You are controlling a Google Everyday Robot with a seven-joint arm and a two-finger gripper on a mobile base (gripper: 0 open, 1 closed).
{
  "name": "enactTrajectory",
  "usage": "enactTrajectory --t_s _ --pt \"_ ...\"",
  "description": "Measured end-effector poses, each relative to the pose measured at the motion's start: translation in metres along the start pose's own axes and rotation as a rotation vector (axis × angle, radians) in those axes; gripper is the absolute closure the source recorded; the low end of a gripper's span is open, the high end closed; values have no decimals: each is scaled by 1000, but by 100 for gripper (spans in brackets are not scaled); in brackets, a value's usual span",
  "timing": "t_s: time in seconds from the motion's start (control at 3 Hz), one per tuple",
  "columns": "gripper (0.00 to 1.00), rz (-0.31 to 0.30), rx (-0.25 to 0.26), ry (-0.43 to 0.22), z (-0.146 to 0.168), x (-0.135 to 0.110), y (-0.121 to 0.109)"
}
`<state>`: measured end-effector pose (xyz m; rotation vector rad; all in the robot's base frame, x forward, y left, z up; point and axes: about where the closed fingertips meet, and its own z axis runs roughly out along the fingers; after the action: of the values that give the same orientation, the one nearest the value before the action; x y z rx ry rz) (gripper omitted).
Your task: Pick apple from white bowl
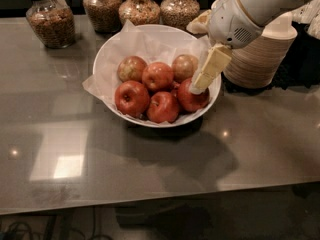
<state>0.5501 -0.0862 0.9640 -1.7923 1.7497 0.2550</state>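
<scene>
Grey and glossy, the desk (150, 184) carries every item and fills most of the view; we note bright reflections on its surface at the lower left. The white robot arm (260, 4) enters from the upper right corner and reaches down and to the left. The white bowl (165, 123) stands on the rear half of the desk and is lined with crumpled white paper (145, 41), which sticks out over the rim at the left and the right. A stack of beige paper bowls (260, 59) stands just beside the white bowl on its right, partly hidden behind the arm. Four glass jars (50, 21) with grainy brown contents stand in a row along the rear edge, behind the white bowl.

The end effector (197, 86), cream in colour, points down and to the left over the right-hand part of the white bowl. Its tip lies in front of the right-hand deep-red apple; we cannot tell whether it touches the fruit. The end effector is open.

Three deep-red apples (132, 98) occupy the front of the white bowl. Two yellow-tan apples (131, 68) lie at the rear left and rear right. The apple (157, 76), orange-red, lies in the middle between the yellow-tan apples, touching the fruit around it, left of the end effector and apart from it.
</scene>
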Motion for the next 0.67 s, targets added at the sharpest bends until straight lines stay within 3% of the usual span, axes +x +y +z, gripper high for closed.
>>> enactTrajectory --t_s 0.67 --pt "20 -38 -74 -37 23 -25 -3"
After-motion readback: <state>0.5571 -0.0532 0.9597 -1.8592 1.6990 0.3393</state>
